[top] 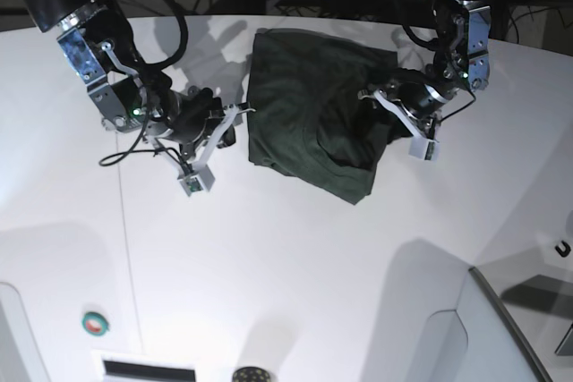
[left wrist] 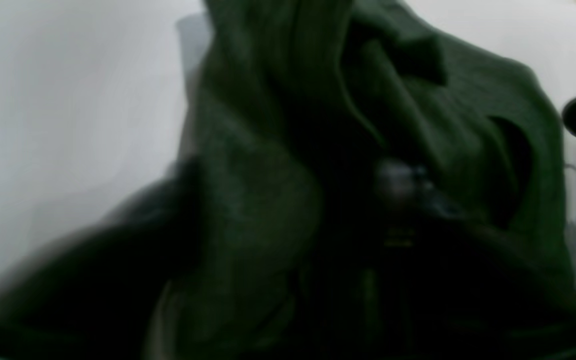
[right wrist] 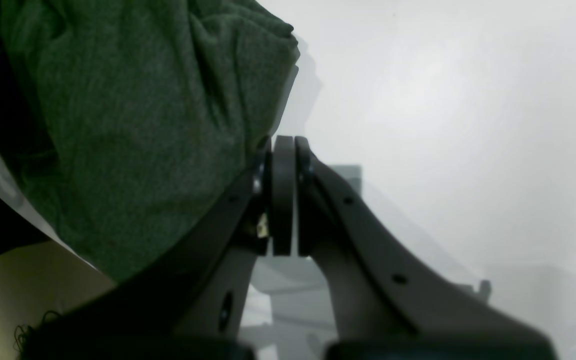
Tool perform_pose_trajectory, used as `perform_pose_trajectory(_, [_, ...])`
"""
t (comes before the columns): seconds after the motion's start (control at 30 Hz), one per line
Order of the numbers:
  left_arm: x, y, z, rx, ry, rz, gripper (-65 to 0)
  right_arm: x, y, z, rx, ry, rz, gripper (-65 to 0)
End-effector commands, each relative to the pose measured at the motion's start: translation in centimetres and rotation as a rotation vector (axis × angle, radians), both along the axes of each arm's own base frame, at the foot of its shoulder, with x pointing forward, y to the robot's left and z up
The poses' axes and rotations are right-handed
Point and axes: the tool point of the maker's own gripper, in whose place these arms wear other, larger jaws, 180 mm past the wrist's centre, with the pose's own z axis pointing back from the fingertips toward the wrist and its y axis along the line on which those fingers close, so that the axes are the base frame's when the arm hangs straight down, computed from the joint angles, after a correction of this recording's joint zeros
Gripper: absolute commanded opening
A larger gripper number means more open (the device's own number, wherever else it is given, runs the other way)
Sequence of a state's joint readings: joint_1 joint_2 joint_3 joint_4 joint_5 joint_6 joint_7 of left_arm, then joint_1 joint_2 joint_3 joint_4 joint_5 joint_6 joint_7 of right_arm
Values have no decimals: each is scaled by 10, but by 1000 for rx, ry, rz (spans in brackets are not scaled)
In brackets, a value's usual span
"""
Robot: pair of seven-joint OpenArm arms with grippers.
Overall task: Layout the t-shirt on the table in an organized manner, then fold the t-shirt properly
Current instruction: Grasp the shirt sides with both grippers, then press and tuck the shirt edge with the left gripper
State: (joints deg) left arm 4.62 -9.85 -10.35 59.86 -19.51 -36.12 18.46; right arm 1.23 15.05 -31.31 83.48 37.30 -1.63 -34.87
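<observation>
Two arms: both are being worked at the t-shirt point(top: 313, 118), one at each side edge, in the base view.
Shirt place: the t-shirt is lying on the far middle of the table point(top: 295, 257), rumpled, with its right part doubled over itself.
Step in hand: by judgement, the laying-out is being done; no tidy fold is being shown yet.
Right gripper point(right wrist: 283, 150): its fingers are being held closed pad to pad, with no cloth seen between them; the shirt's edge is lying just beside its tip.
Left gripper point(top: 387, 100): it is being pressed into the bunched cloth at the shirt's right side; whether cloth is being pinched cannot be told.
Next move: the doubled right part is probably needing to be drawn outward and flat, which calls for a sure pinch on an edge.
Base view alone: the whole outline of the shirt and both arms are being shown.
Right wrist view alone: the shut pads and the knit of the cloth are being shown close up.
Left wrist view alone: dark green folds and the white table are being shown, with the open fingers blurred.
</observation>
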Motion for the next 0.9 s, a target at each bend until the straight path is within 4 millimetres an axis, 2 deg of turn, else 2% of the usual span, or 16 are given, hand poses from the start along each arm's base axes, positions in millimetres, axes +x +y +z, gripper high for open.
perform_pose_trajectory(0.0, [-35,6,-30,100,167,-65,-517,11,1,11,17,-41,-8,-648])
perform_pose_trajectory(0.03, [-33,6,-29,100,161,-65,-607,11,1,11,17,-41,-8,-648])
perform_pose_trajectory(0.07, [-32,6,-28,101,161,-66,-650,12,0,11,17,-41,-10,-648])
perform_pose_trajectory(0.3, [-30,9,-28,111,161,-68,-650,12,-1,10,14,-42,-11,-648])
perform_pose_trajectory(0.37, [-19,7,-23,118,139,-82,-650,12,-1,10,14,-42,-11,-648])
perform_pose_trajectory(0.43, [-11,14,-19,148,127,-104,-650,12,-1,10,14,-42,-11,-648])
perform_pose_trajectory(0.6, [6,2,-20,367,109,-386,-650,12,-7,9,0,-42,-11,-648])
perform_pose_trajectory(0.73, [31,-10,-13,528,55,-555,-650,14,-12,9,-7,-44,-23,-648])
perform_pose_trajectory(0.87, [57,-38,-3,678,-26,-729,-650,25,-47,10,-4,-45,-152,-648])
